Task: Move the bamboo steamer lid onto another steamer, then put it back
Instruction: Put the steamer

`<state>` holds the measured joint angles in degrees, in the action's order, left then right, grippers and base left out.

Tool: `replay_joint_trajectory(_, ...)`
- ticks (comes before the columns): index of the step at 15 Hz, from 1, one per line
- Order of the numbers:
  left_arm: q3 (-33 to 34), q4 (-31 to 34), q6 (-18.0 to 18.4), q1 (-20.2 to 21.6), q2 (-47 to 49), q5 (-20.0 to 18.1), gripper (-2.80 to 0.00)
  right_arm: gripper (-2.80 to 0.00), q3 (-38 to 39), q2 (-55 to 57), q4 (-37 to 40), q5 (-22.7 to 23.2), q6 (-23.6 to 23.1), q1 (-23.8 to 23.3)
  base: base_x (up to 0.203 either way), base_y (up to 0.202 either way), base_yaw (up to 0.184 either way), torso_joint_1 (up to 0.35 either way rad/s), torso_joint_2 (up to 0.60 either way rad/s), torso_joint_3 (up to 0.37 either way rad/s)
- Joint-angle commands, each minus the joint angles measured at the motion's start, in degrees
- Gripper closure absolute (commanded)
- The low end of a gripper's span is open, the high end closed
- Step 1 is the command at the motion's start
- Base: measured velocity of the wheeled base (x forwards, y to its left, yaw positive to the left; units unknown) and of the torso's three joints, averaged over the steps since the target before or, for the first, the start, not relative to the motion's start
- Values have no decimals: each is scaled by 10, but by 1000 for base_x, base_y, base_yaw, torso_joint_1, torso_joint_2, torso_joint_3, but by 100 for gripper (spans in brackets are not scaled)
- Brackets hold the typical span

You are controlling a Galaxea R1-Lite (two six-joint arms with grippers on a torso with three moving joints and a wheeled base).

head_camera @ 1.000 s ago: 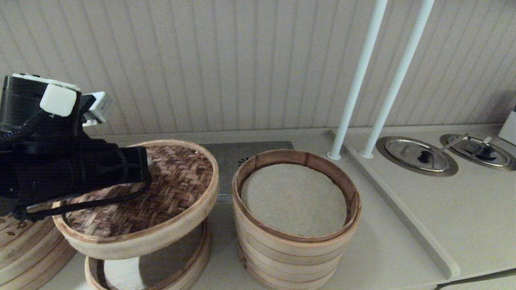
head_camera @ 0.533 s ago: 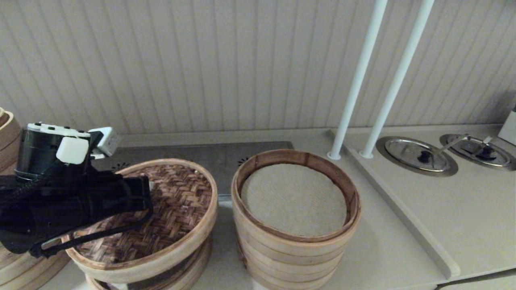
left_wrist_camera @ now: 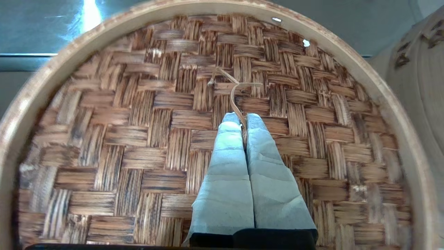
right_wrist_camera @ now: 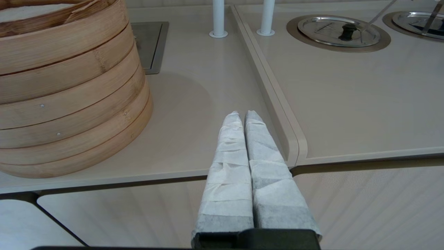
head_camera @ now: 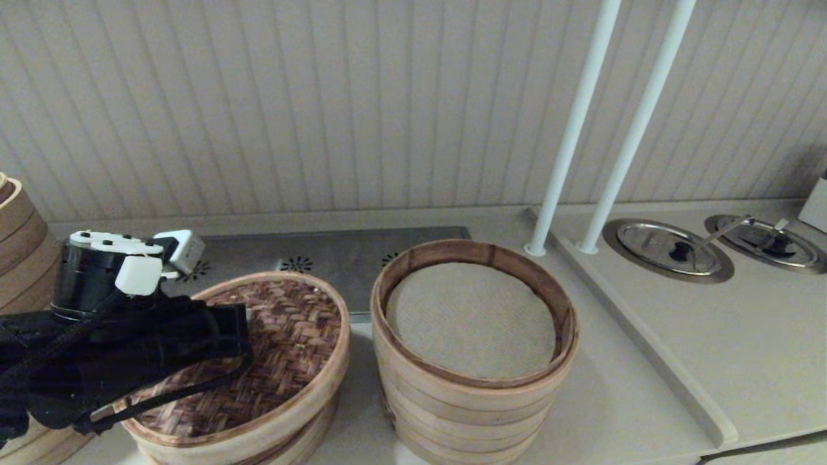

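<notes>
The left gripper (left_wrist_camera: 242, 119) is clenched on the twine loop (left_wrist_camera: 233, 93) at the centre of the lid (head_camera: 284, 336), its fingers pinching the string so the lid hangs from one point; that likely explains its slight tilt. The lid sits low over the low steamer (head_camera: 310, 427) at the front left, nearly seated or just touching; which, I cannot tell. The tall steamer stack (head_camera: 475, 361) stands just beside it, uncovered. The right gripper (right_wrist_camera: 242, 118) is closed on nothing, parked near the counter (right_wrist_camera: 347, 104) edge.
</notes>
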<state>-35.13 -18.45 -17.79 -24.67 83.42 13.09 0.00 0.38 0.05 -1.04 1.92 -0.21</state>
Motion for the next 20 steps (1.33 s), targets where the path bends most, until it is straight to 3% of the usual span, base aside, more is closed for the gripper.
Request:
replay_joint_trajectory(1, 12, -15, -1, 17, 18, -4, 0, 0, 2, 1, 0, 0, 0, -1, 0, 0, 0, 0, 0, 0)
replay_joint_trajectory(3, 12, -16, -1, 24, 18, -20, 0, 0, 2, 1, 0, 0, -1, -1, 0, 0, 0, 0, 0, 0)
replay_joint_trajectory(16, -10, -15, 4, 24, 34, -27, 0, 0, 2, 1, 0, 0, -1, -1, 0, 0, 0, 0, 0, 0)
replay_joint_trajectory(20, -31, 10, 46, 25, 25, -22, 0, 0, 2, 1, 0, 0, -1, -1, 0, 0, 0, 0, 0, 0)
